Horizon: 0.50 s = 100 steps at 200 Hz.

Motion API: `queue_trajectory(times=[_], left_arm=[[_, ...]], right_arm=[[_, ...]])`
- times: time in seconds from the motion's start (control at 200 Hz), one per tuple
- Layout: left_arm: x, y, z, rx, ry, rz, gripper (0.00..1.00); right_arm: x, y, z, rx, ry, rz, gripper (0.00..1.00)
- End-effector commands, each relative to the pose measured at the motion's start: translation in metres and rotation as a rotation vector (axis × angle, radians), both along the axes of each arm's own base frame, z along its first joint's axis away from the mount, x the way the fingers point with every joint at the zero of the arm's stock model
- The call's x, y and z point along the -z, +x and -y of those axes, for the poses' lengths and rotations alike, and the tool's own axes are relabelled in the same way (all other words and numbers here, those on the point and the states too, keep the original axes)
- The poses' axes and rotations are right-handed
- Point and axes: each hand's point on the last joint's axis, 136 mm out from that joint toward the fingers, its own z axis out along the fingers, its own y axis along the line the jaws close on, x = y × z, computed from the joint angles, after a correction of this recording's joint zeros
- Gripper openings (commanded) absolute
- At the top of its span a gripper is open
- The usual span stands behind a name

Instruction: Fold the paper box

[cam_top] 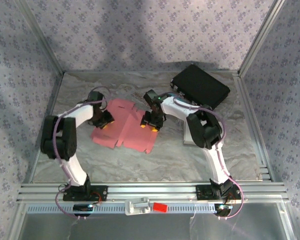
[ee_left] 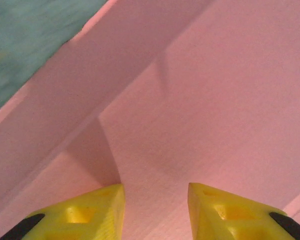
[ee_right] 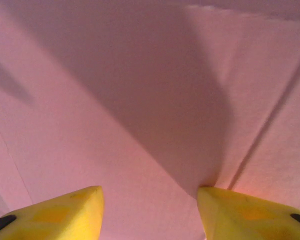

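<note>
At the near edge, a small red block sits on the aluminium rail at 6 o'clock, between the two arm bases. Beyond it stretches the grey marbled table.

The paper box lies just left of the table's centre as a flat, unfolded pink sheet with notched flaps along its near edge.

The left gripper is down on the sheet's 9 o'clock side. In the left wrist view its claw is spread, and its yellow fingers stand apart with pink card and a crease between them. Nothing is pinched. A strip of bare table shows at 10 o'clock in that view.

The right gripper is down on the sheet's 3 o'clock side. In the right wrist view its claw is also spread wide over plain pink card, gripping nothing, and a fold line runs up toward 1 o'clock from its right-hand finger.

A white flat piece lies on the table under the right arm at 3 o'clock.

Farthest back, at 1 o'clock, a black case lies flat near the rear wall, well apart from the sheet.
</note>
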Motion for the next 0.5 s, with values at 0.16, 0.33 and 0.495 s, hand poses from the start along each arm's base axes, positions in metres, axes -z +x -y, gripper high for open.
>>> queue_trajectory(times=[0.16, 0.33, 0.495], left_arm=[[-0.006, -0.088, 0.016, -0.227, -0.226, 0.033, 0.37], [-0.006, -0.126, 0.059, -0.244, -0.34, 0.035, 0.37], [-0.043, -0.114, 0.084, -0.169, -0.457, 0.132, 0.39]], right_arm=[[0.029, 0.041, -0.031, -0.062, 0.074, -0.045, 0.55], [0.007, 0.073, -0.077, -0.133, 0.289, 0.015, 0.56], [-0.054, 0.088, -0.087, -0.212, 0.362, 0.162, 0.56]])
